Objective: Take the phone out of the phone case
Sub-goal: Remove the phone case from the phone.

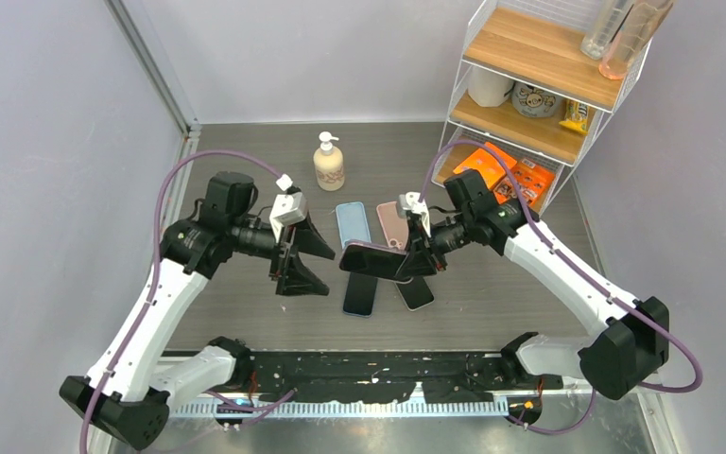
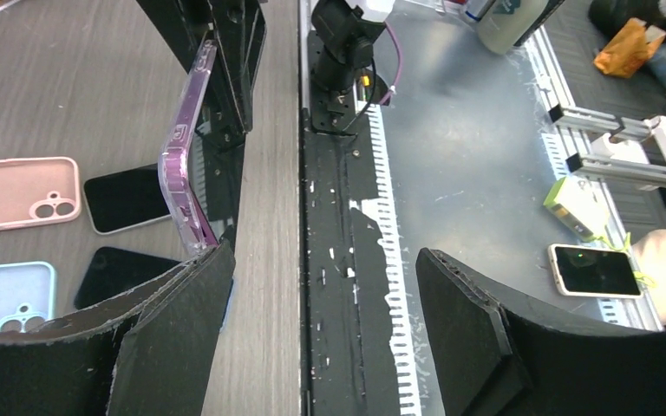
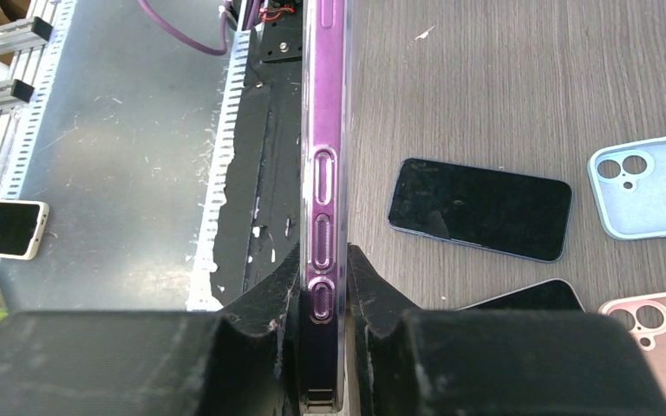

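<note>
My right gripper [image 1: 414, 260] is shut on a dark phone [image 1: 371, 260] in a clear purple phone case [image 3: 324, 165] and holds it above the table, edge-up. In the right wrist view the case's side buttons sit between my fingers [image 3: 373, 299]. My left gripper [image 1: 327, 272] is open just left of the phone's free end. In the left wrist view the case [image 2: 184, 160] shows two straight edges meeting at a corner, and its lower corner lies beyond the tip of one finger [image 2: 169, 325]. Nothing lies between the left jaws.
Two bare phones [image 1: 360, 295] [image 1: 415, 292] lie face-up under the held one. A light blue case [image 1: 353, 224] and a pink case [image 1: 392, 221] lie behind them. A soap bottle [image 1: 329, 163] stands further back, and a wire shelf rack [image 1: 529, 95] at the back right.
</note>
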Robot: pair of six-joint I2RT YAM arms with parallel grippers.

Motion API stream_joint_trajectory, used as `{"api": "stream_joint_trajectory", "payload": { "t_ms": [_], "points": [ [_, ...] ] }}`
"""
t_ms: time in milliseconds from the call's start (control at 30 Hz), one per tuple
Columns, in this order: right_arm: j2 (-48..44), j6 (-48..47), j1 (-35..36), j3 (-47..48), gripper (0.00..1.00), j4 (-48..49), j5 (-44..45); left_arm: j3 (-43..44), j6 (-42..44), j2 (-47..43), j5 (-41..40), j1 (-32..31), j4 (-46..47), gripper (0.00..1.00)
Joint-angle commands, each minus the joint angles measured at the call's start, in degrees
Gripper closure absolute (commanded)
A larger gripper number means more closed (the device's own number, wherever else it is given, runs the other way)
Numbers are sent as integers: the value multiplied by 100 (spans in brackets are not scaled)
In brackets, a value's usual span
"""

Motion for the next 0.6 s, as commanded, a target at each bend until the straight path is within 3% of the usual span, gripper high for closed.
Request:
{"api": "stream_joint_trajectory", "payload": {
  "t_ms": [0,567],
  "points": [
    [-60,-88,-25,409,95,24,-522,-51,-68,115,391,10,-39,17],
    [-50,-85,-27,418,95,71,-560,-330,-353,376,223,-103,460,18]
  ]
}}
